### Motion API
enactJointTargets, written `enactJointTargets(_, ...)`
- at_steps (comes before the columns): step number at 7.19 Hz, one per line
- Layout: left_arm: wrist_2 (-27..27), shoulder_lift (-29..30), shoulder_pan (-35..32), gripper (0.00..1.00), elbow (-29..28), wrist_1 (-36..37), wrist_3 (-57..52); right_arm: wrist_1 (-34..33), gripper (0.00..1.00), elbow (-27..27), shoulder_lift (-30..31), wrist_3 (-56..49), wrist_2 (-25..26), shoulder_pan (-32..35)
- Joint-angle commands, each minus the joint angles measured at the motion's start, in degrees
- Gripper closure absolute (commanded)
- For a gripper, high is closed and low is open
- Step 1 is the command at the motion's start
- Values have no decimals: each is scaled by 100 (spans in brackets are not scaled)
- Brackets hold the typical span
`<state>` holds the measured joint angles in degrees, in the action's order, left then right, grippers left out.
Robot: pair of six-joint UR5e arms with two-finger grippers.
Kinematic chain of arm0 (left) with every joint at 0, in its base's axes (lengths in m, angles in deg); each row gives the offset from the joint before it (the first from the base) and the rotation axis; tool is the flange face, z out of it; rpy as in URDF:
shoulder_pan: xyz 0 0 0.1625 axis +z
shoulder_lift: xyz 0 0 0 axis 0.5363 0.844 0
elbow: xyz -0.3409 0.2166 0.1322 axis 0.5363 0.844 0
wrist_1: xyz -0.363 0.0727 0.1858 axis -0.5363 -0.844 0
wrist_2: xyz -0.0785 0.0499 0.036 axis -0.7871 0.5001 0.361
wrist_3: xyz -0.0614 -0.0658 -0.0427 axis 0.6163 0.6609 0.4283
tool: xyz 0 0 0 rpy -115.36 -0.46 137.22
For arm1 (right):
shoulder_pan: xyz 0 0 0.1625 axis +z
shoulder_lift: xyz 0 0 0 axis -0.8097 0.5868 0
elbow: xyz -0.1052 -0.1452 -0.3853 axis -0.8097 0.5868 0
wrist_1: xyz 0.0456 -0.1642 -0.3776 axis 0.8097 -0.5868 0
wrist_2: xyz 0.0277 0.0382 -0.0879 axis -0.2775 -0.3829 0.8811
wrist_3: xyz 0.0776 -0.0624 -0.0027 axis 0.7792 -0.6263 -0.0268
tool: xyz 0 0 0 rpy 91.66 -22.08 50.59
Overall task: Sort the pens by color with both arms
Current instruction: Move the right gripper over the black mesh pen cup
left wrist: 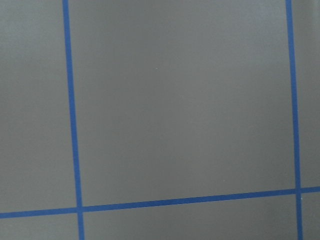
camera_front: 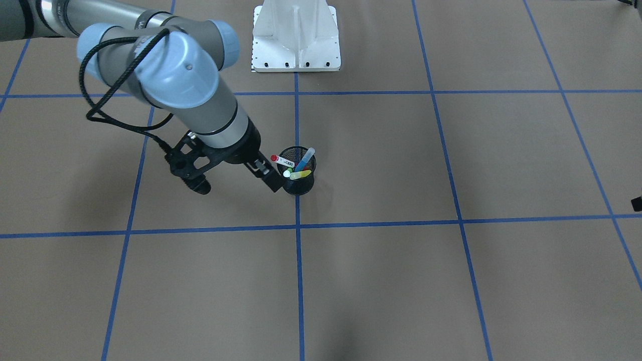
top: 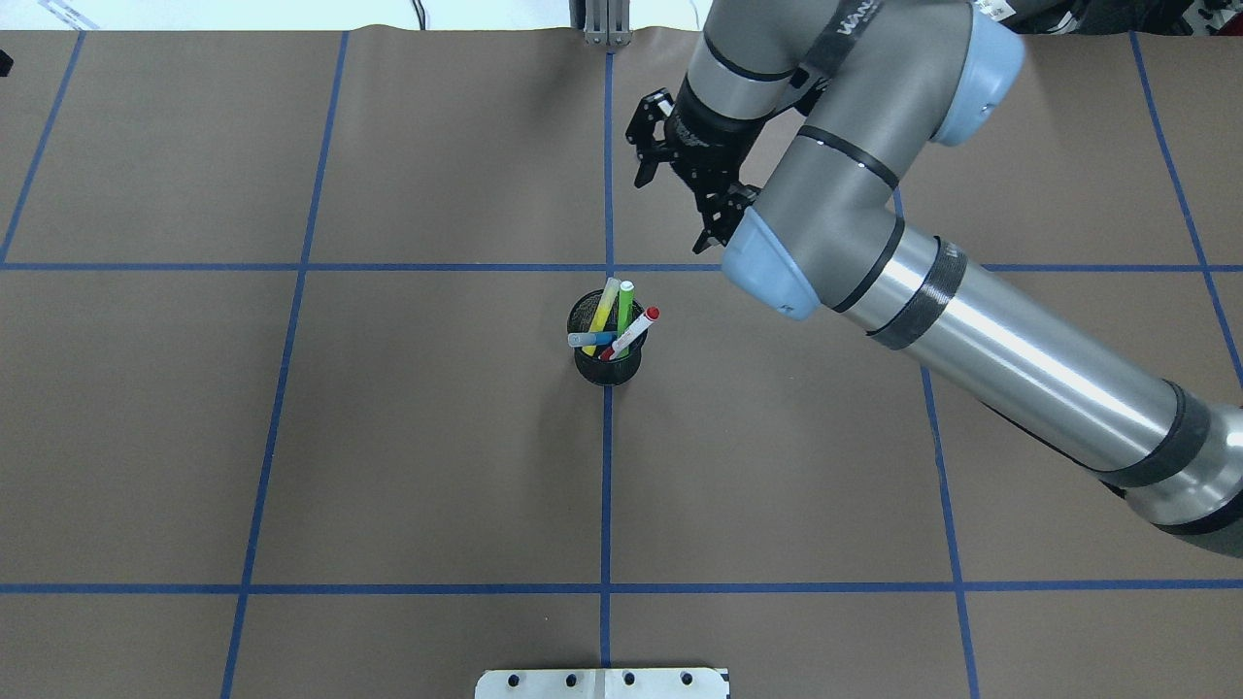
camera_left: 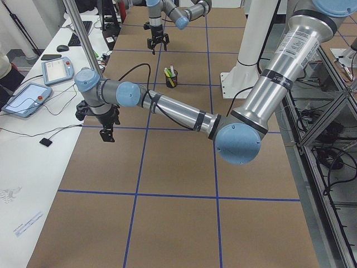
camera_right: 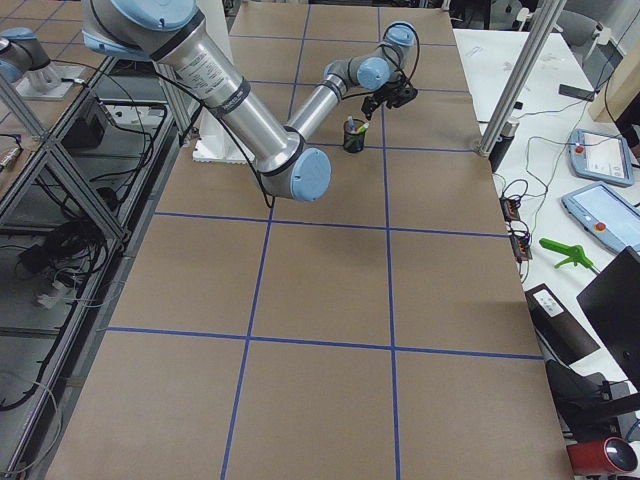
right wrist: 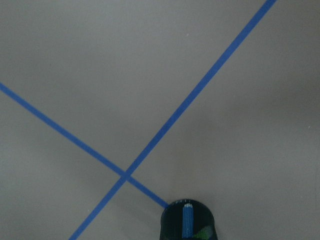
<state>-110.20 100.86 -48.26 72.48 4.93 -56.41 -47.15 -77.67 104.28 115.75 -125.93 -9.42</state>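
Observation:
Four pens stand in a black mesh cup (top: 608, 367) at the table's middle: yellow (top: 604, 306), green (top: 624, 303), white with a red cap (top: 636, 332), and blue (top: 590, 339). In the front view the cup (camera_front: 299, 186) holds the same pens. My right gripper (top: 671, 215) hangs open and empty above the table, just beyond the cup; in the front view the right gripper (camera_front: 238, 189) is beside it. The right wrist view shows the cup (right wrist: 172, 225) at its bottom edge. My left gripper (camera_left: 107, 134) hovers far off near the table's left end; it is open.
The white bolted pedestal base (camera_front: 296, 37) stands at the robot's side of the table. Blue tape lines (top: 607, 485) grid the brown table. A desk with tablets (camera_left: 28, 97) runs along the far side, and a metal post (camera_right: 510, 90) stands at the table edge.

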Motion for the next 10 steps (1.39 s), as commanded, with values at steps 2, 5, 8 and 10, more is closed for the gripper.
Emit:
enactJointTargets(2,-1,98,675,0,455,-17,1165,15,4,25,-135,126,121,-641)
enactJointTargets(5,-1,265,1168,0,728,-52,2019,479,18,410,-143,74,85,-633)
enactJointTargets(8,-1,318,1476,0,913,-148,2634,921,31,702,-143,65,94,-703)
enactJointTargets(10,8,310,1626,0,992,-263,2864,921,32,693,-47,126,103,-923)
